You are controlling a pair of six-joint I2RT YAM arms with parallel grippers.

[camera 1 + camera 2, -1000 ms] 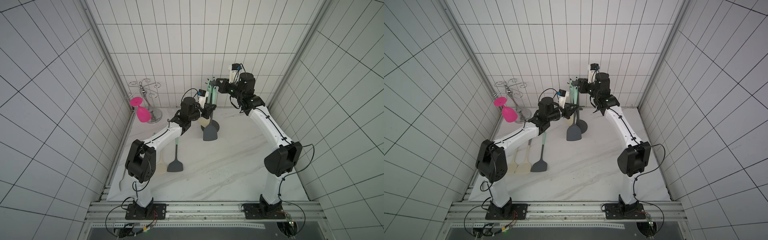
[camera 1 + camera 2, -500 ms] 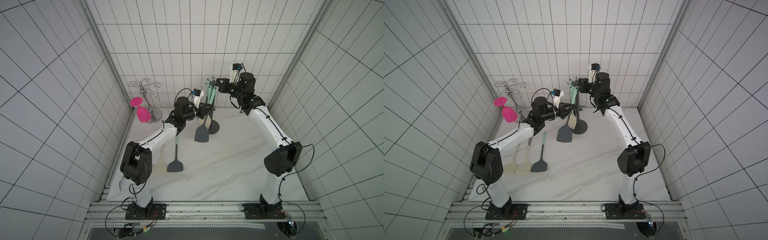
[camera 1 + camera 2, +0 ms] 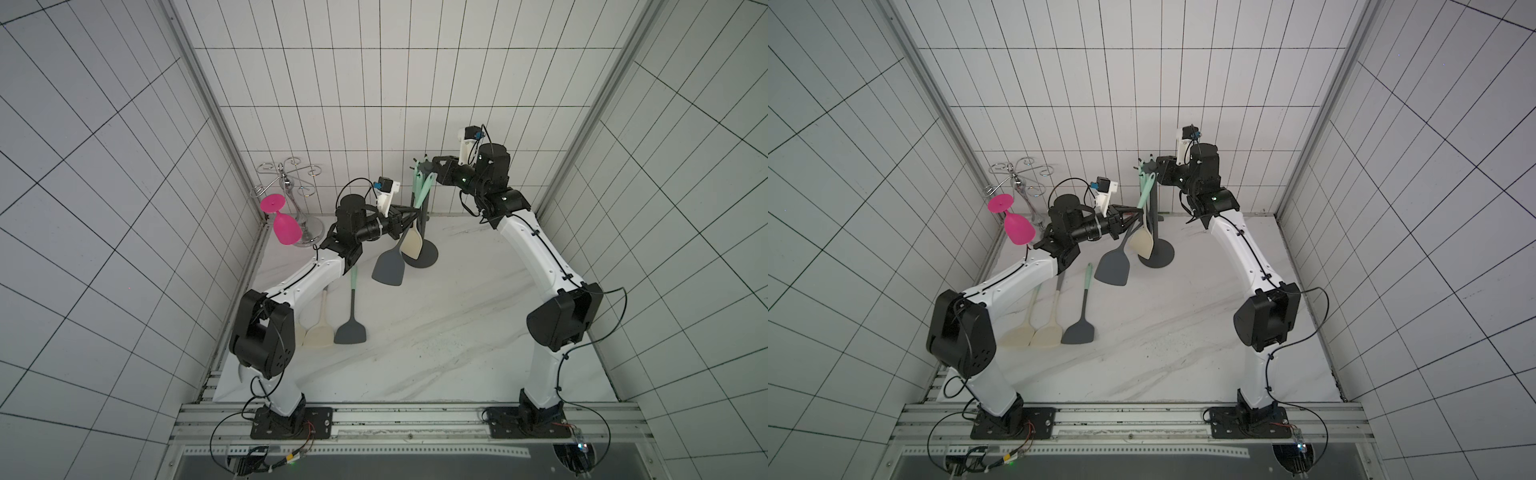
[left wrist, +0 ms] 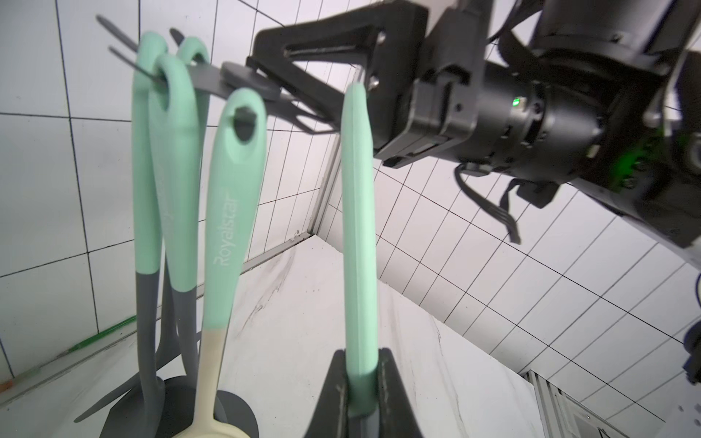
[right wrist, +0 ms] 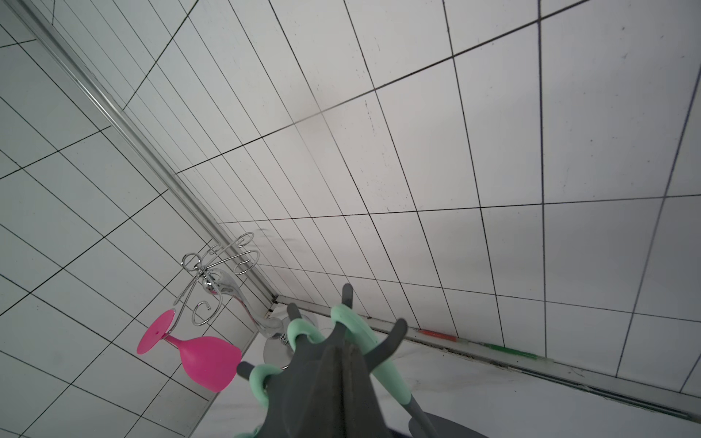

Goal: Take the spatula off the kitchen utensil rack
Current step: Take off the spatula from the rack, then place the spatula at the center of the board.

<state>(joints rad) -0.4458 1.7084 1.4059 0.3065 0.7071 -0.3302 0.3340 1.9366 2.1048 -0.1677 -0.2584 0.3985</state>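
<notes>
The kitchen utensil rack (image 3: 424, 216) stands at the back on its round base (image 3: 1160, 258). My right gripper (image 3: 432, 164) is shut on the hub of its hook crown (image 5: 341, 352). My left gripper (image 3: 409, 212) is shut on the mint handle (image 4: 358, 227) of a spatula. That spatula's dark grey blade (image 3: 388, 270) hangs tilted out to the left of the base. The handle's top end sits close against a hook; I cannot tell whether it is on it. A cream-bladed utensil (image 4: 223, 212) and three grey-stemmed ones hang from other hooks.
Two cream spatulas (image 3: 320, 332) and a grey one with a mint handle (image 3: 351, 330) lie on the marble table beside my left arm. A chrome glass holder (image 3: 286, 183) with a pink glass (image 3: 286, 226) stands in the back left corner. The tiled back wall is close behind the rack.
My left arm has drawn back to the left, swinging the held spatula's blade leftward away from the rack's base. The handle's top has stayed at the crown. The right gripper has not moved.
</notes>
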